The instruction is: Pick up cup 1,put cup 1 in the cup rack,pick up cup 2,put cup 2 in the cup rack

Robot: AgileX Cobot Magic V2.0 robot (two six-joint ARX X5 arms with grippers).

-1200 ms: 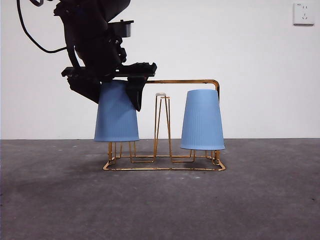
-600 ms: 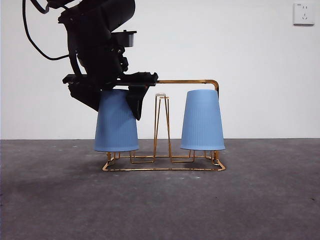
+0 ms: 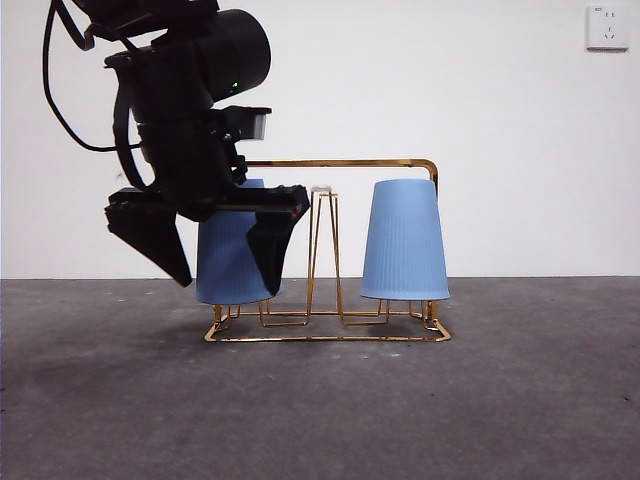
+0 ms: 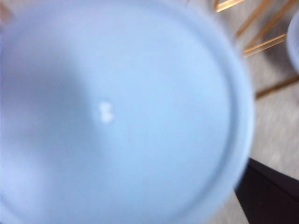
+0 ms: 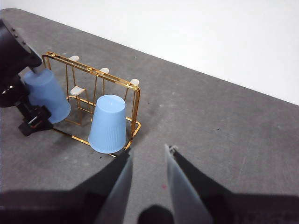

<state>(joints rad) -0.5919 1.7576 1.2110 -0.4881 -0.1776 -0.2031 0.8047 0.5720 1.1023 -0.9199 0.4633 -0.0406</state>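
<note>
Over the cup rack (image 3: 330,300) we see our left gripper (image 3: 225,250) low around cup 2 (image 3: 232,270), the blue cup on the side of the rack where the dark arm is. Its two black jaws stand wide apart, one on each side of the cup, and we think they are not squeezing it. Cup 2 sits upside down on the rack, low over the gold wires. In the left wrist view the flat bottom of this cup (image 4: 117,112) fills almost the whole picture, blurry and very near.

Cup 1 (image 3: 404,240) sits upside down too, on the other side, just by the tall handle frame. Between the two cups one white-tipped prong (image 3: 322,190) stands bare.

Our right gripper (image 5: 147,172) waits well apart from the rack, jaws a little apart and holding nothing.

These cups look thin and light — plastic, we guess — with fine ribs down the sides. A hard squeeze could dent one, and a bump could tip the light wire rack. We would hold a cup by its sides, near the closed end — softly.
</note>
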